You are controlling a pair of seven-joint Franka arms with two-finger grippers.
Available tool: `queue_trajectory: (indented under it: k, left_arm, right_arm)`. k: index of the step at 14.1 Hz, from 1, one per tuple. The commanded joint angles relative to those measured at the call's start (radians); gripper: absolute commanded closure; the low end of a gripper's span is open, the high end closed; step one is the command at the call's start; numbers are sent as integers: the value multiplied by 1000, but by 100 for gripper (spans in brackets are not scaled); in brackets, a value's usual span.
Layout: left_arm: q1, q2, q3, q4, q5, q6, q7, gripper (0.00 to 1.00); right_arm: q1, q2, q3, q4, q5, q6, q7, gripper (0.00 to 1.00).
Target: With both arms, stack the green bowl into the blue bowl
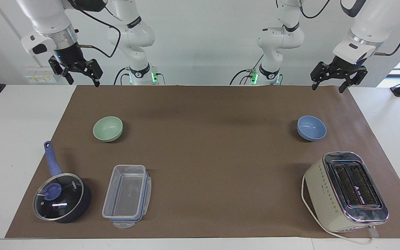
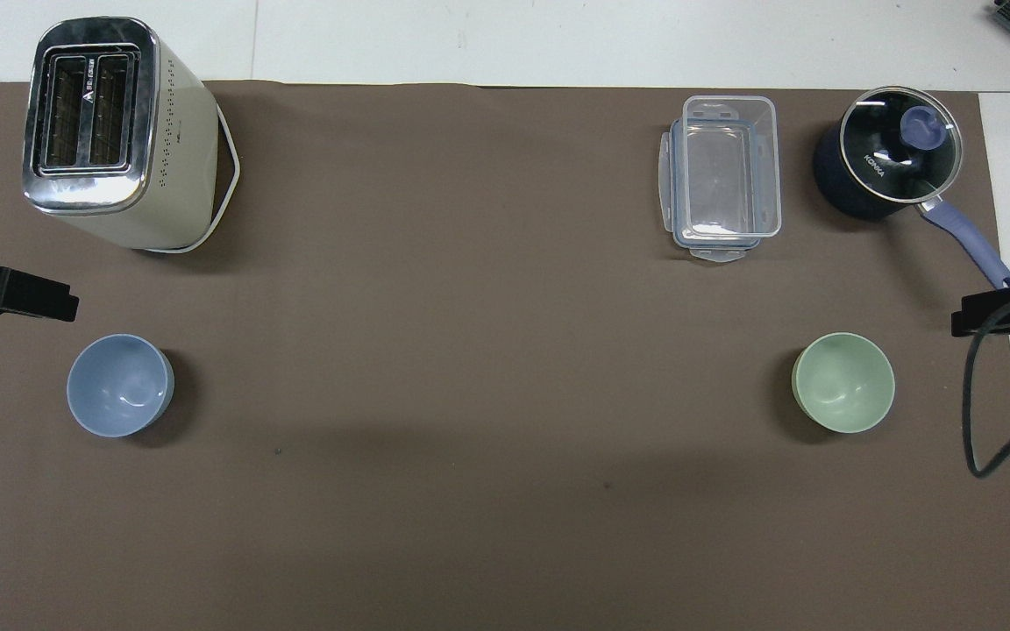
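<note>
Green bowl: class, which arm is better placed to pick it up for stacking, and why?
Probably the right arm: its open right gripper hangs at the green bowl's end of the table, while the open left gripper hangs at the blue bowl's end.

My two arms were glossy white, jointed, each with a silver ring at the wrist. Black cables looped along them, and green lights glowed at both bases. My left gripper (image 1: 336, 86) and right gripper (image 1: 80, 78) were black.
</note>
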Motion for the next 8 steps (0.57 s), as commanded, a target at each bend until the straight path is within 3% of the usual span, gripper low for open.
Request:
queue_trajectory:
  k: [1,8]
  left_arm:
    - [27,-25,1,-32,-30,26,34,0]
    - [100,-23,1,-87,-82,50,134,0]
  right_arm:
    - [-11,-16,10,-16,6,1,11,0]
    - [-11,-16,10,-16,6,1,11,0]
